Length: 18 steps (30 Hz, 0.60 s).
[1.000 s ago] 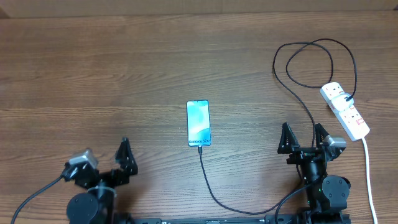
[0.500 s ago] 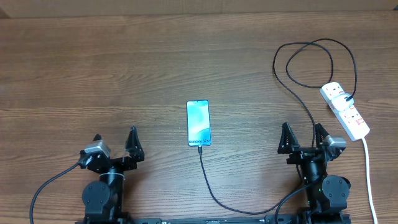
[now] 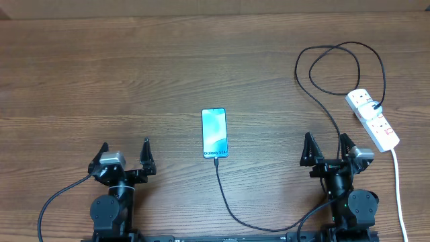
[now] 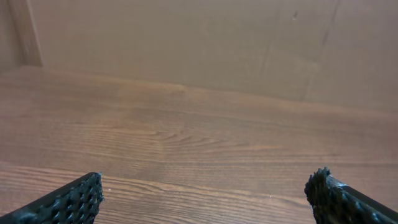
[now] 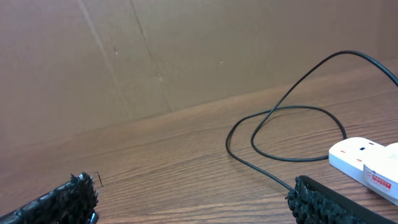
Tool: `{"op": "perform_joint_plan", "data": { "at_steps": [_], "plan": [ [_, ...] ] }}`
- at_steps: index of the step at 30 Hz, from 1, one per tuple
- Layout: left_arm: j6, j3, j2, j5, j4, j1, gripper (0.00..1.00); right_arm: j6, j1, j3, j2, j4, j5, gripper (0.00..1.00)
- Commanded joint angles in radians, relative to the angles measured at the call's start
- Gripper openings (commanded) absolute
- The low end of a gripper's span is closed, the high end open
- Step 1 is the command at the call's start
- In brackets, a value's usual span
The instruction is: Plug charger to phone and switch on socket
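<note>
Overhead view looked straight down over the whole table (image 3: 101, 67), both wrist views sat low near it, faced the cardboard wall (image 4: 186, 37), right wrist shared socket (image 5: 360, 154) and charger (image 3: 217, 171) with overhead.

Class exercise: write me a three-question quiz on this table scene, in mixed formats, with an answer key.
1. Fill in: the tip of the charger meets the ___.
2. The socket lies nearest: A the left gripper, B the right gripper, C the phone?
3. True or false: the right gripper holds the charger.
Key: 1 phone; 2 B; 3 false, both grippers are open and empty.
</note>
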Motion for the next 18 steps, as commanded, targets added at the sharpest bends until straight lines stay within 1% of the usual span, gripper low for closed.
{"op": "perform_joint_plan", "data": {
  "at_steps": [1,4,8,18],
  "plan": [
    [0.084,-0.010,-0.010,0.039,0.000,0.007,1.00,-0.004,-0.004,-0.011,-0.010,0.006,0.010,1.00],
    [0.083,-0.010,-0.010,0.039,0.000,0.008,0.99,-0.004,-0.004,-0.011,-0.010,0.006,0.010,1.00],
    [0.020,-0.010,-0.010,0.038,0.005,0.008,1.00,-0.004,-0.004,-0.011,-0.010,0.006,0.010,1.00],
    [0.020,-0.010,-0.008,0.038,0.004,0.007,1.00,-0.004,-0.004,-0.011,-0.010,0.006,0.010,1.00]
  ]
}}
